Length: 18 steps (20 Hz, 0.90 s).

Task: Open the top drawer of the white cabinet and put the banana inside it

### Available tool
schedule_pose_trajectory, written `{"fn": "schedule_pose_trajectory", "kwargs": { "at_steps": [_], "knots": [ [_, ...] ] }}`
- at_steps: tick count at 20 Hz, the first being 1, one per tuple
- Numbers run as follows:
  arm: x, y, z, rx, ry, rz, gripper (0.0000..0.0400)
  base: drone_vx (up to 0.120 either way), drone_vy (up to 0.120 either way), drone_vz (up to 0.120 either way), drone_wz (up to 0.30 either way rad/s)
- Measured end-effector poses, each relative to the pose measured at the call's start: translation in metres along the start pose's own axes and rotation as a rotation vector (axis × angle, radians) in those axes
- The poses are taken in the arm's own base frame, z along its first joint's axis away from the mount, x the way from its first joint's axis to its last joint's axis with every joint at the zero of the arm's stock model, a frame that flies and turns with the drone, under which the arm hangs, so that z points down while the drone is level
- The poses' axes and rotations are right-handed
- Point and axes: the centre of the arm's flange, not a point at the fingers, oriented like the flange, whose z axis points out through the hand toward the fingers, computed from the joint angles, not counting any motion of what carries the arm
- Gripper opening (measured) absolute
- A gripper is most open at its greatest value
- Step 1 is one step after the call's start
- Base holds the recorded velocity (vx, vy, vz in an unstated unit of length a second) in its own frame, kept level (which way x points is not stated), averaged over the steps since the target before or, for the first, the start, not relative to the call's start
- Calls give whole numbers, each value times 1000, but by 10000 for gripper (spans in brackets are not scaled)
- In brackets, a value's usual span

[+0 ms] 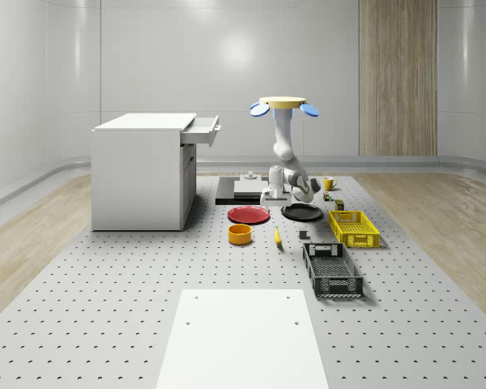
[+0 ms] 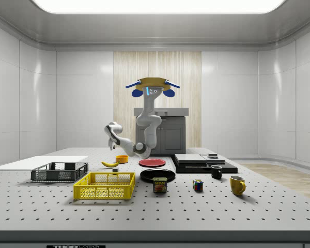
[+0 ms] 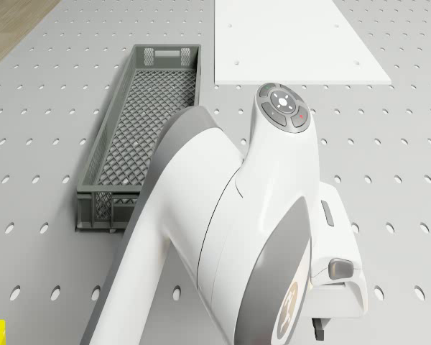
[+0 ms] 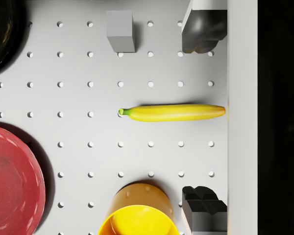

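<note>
The banana lay on the worktop between the bowl and the mesh crate, well apart from the cabinet.

Two crates; two plates; two mugs; one banana.

Cameras, as we find them: whole-scene high, facing the cabinet; side low, across the tabletop; drone and wrist looking down close. Both far views share the drone.
</note>
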Motion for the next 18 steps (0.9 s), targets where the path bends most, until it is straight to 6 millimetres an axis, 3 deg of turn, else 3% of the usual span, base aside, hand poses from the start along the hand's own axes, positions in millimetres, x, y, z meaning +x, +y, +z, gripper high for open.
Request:
{"fn": "schedule_pose_trajectory", "kwargs": {
  "at_steps": [11,18],
  "knots": [
    [0,0,52,0,0,-1,400,0,0,0,0],
    [-8,-9,68,0,0,-2,400,0,0,0,0]
  ]
}}
